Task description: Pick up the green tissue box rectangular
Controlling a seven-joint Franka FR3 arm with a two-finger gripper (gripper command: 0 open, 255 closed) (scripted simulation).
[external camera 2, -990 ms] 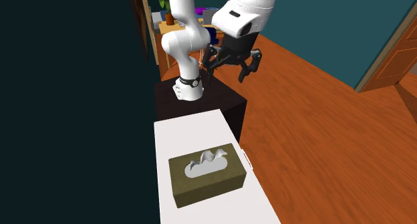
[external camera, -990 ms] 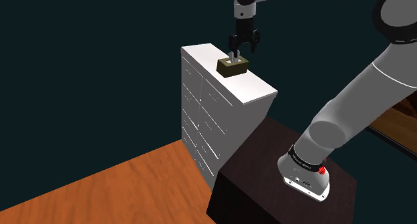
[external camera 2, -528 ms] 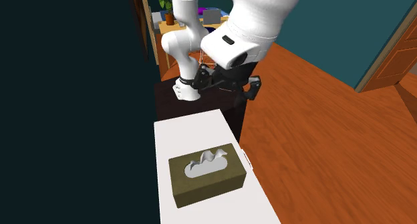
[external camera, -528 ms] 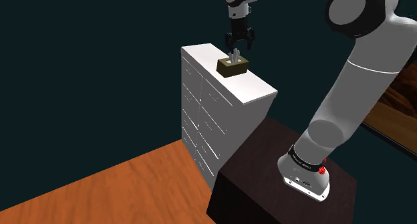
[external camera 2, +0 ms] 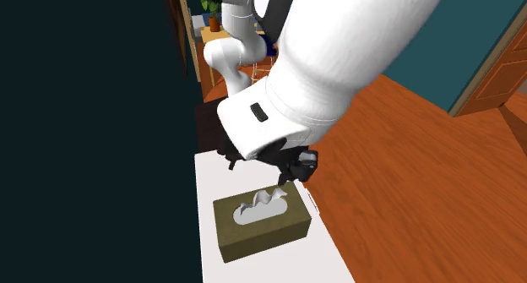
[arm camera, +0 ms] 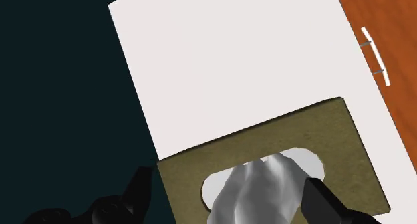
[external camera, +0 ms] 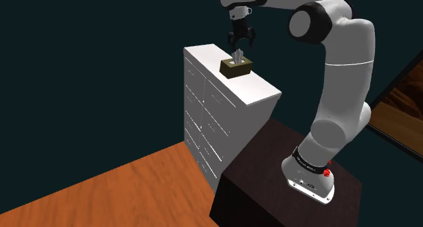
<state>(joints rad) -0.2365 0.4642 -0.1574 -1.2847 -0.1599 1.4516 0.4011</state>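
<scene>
We hover our black two-finger gripper (external camera: pixel 242 41), jaws spread wide and empty, above the white drawer cabinet (external camera: pixel 261 91) on whose top the olive-green rectangular tissue box (arm camera: pixel 347 142) rests directly below, its long axis running finger to finger

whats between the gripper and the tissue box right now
Only the white tissue poking up from the olive tissue box; the open gripper hangs just above it, as the shoulder view shows.

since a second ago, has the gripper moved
Yes. In the second exterior view the gripper came closer to the box on the white cabinet, and is now just above it.
</scene>
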